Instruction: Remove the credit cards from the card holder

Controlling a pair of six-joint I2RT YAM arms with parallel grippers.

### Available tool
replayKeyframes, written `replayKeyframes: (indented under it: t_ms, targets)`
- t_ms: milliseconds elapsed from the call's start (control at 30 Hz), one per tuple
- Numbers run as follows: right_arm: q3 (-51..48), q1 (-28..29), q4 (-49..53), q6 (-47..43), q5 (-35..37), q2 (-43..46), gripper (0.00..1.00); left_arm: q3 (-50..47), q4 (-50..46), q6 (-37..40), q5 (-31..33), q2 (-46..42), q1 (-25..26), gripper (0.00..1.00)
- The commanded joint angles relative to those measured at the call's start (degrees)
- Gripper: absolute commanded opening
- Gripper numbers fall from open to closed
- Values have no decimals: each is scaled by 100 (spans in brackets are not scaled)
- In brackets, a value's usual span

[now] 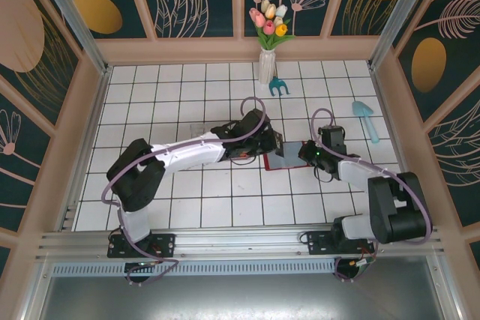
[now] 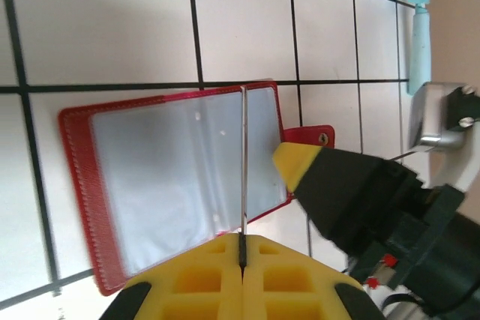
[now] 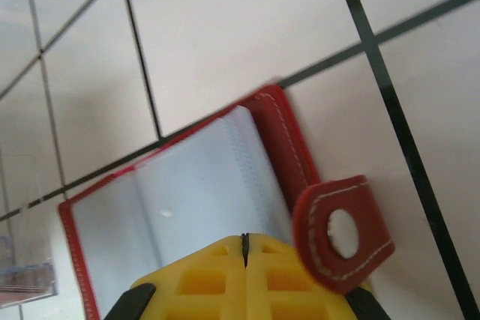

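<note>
The left gripper (image 2: pixel 241 241) is closed, pinching a thin sheet (image 2: pixel 244 155) seen edge-on above the open red card holder (image 2: pixel 165 177), which lies mid-surface (image 1: pixel 187 207). The right gripper (image 3: pixel 244 243), jaws together, sits at the holder's right edge beside its snap tab (image 3: pixel 341 234).

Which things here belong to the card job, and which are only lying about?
Job:
- holder, open on the tiles
- left gripper, shut on a thin sheet; card or sleeve, unclear
- right gripper, shut, by the holder's tab

Lying about:
- clear box
- vase of tulips
- blue rake
- pale blue scoop
</note>
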State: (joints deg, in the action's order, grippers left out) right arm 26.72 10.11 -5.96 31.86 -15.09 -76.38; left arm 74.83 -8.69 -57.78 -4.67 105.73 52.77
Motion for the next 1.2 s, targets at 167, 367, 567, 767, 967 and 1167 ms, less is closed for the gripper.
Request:
replayKeyframes:
  t_ms: [167, 367, 567, 767, 967, 1167]
  targets:
    - [-35, 123, 113, -158, 13, 1307, 2, 734, -2163, 2738, 1466, -711, -56, 0]
    - [-187, 350, -74, -259, 37, 2296, 60, 551, -2688, 4539, 2529, -1454, -49, 0]
    - [-224, 422, -115, -225, -5, 2851, 81, -226, -2249, 6791, 2514, -2346, -56, 0]
    - [-233, 461, -72, -180, 26, 2996, 99, -1054, -1995, 8413, 2939, -3134, -56, 0]
    - [-237, 473, -97, -167, 25, 3076, 99, -1529, -2289, 9172, 2748, -3526, -57, 0]
    - [-255, 469, -98, -153, 24, 3133, 99, -1843, -2752, 9511, 2599, -3596, -59, 0]
